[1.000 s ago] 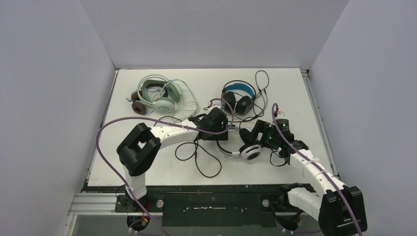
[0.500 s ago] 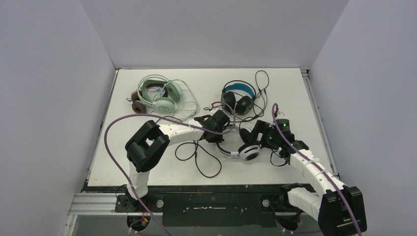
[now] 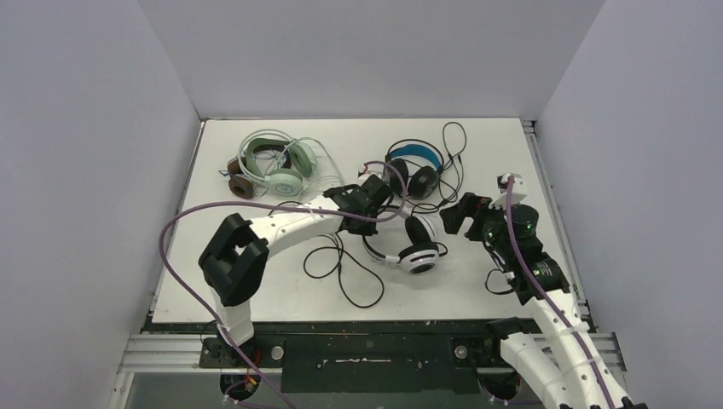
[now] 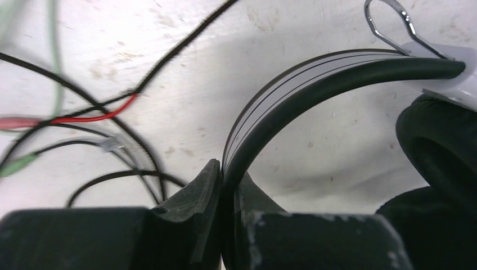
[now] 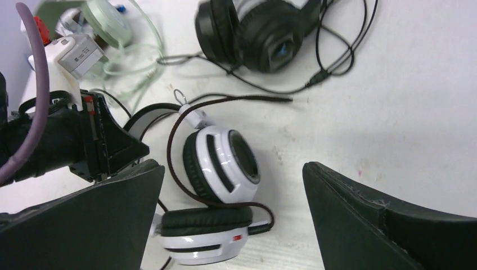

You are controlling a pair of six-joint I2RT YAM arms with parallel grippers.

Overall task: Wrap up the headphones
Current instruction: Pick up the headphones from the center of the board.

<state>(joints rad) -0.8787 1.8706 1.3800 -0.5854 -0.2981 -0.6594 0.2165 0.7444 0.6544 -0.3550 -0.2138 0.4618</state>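
The white headphones [image 3: 419, 252] with black stripes are mid-table, both ear cups [image 5: 220, 163] being lifted off the surface with a dark braided cord looped round them. My left gripper [image 4: 228, 170] is shut on their black headband [image 4: 315, 79], seen from above at the left gripper [image 3: 367, 230]. My right gripper [image 5: 233, 166] stands wide open just right of the cups, holding nothing; from above the right gripper [image 3: 457, 220] sits a little apart from them. Mint green headphones [image 3: 283, 167] and brown headphones [image 3: 241, 184] lie back left. Black headphones with a blue headband [image 3: 413, 166] lie behind.
A loose black cord [image 3: 349, 274] loops in front of the left arm. Tangled black, red and green cords [image 4: 84, 121] lie left of the held headband. Black cords [image 5: 337, 50] trail from the black headset. Grey walls close in on three sides of the table.
My left gripper has shut on the white headphones' headband. My right gripper has opened slightly wider and moved up. The white headphones shifted slightly left.
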